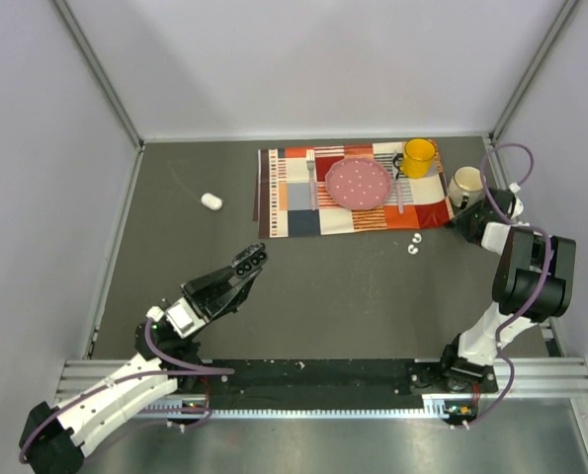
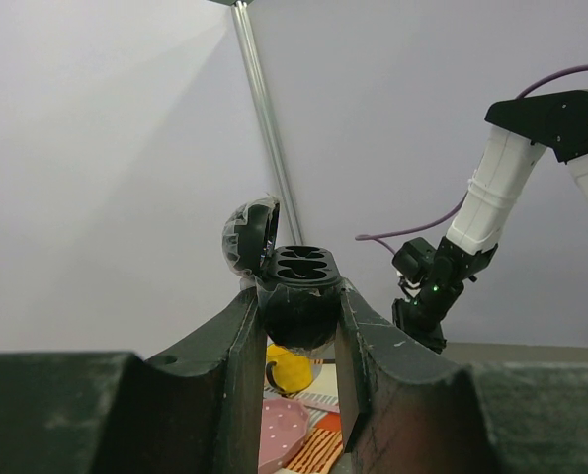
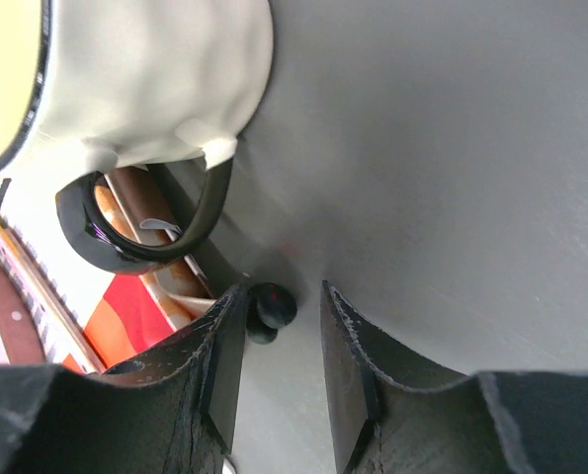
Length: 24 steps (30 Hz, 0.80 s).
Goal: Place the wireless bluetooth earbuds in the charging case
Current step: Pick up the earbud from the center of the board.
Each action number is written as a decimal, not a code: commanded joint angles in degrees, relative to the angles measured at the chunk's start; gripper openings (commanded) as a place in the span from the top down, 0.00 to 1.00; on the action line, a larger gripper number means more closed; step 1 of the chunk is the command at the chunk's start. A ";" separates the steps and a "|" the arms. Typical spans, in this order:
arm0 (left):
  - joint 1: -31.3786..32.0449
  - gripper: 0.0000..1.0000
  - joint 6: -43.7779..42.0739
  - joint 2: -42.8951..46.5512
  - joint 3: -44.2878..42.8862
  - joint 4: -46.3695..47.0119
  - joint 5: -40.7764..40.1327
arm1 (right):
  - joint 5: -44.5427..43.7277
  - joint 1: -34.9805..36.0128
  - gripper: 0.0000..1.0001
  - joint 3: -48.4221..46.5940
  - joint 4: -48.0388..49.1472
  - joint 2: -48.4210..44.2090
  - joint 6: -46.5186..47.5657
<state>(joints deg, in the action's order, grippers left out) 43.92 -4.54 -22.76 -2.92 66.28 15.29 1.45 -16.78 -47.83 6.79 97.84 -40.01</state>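
Beside the mug (image 3: 145, 79), at the far right of the table (image 3: 452, 148), our right gripper (image 3: 282, 289) reaches down over the black bud (image 3: 274, 306). Its fingers stand parted with the bud between them. The bud sits close against the finger on the side of the mug's handle (image 3: 190, 232), and a clear gap shows to the other finger, so we judge nothing is gripped yet. The bud's long axis seems to run along the fingers, round head ahead and stub toward the wrist, so closing should pinch its narrow width.

Our left gripper (image 2: 296, 291) is clamped on the case (image 2: 298, 316), held up with its lid (image 2: 246, 237) tipped back and its sockets (image 2: 303, 265) facing up. It is well apart from the bud, over toward the left. Two white buds (image 1: 415, 237) lie on the table near the corner of the placemat (image 1: 294, 212), between the arms but nearer the right one.

We judge the right arm is the one to lift this bud and carry it leftward to the case
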 commanded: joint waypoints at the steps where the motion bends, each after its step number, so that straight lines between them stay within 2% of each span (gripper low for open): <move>1: -0.15 1.00 -0.39 -0.35 3.45 1.39 -1.14 | 2.85 -0.63 0.64 -3.14 2.27 1.47 0.90; 11: -0.24 1.00 -0.47 -0.18 3.53 1.04 -1.67 | 3.12 -0.63 0.67 -5.34 -0.89 3.14 2.30; 16: -0.15 1.00 -0.56 -0.18 3.53 0.96 -1.93 | 3.47 -0.63 0.72 -7.27 -4.06 4.98 3.88; 18: -0.15 1.00 -0.56 -0.18 3.62 0.96 -1.93 | 3.99 -0.63 0.77 -7.97 -4.76 5.43 4.41; 24: -0.24 1.00 -0.47 0.00 3.71 0.87 -1.93 | 5.05 -0.63 0.78 -8.94 -6.08 6.22 5.29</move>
<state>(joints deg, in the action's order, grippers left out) 43.92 -4.62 -22.76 -2.90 65.89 14.02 5.39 -16.95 -54.59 2.48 102.76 -36.40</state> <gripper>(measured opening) 0.339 0.226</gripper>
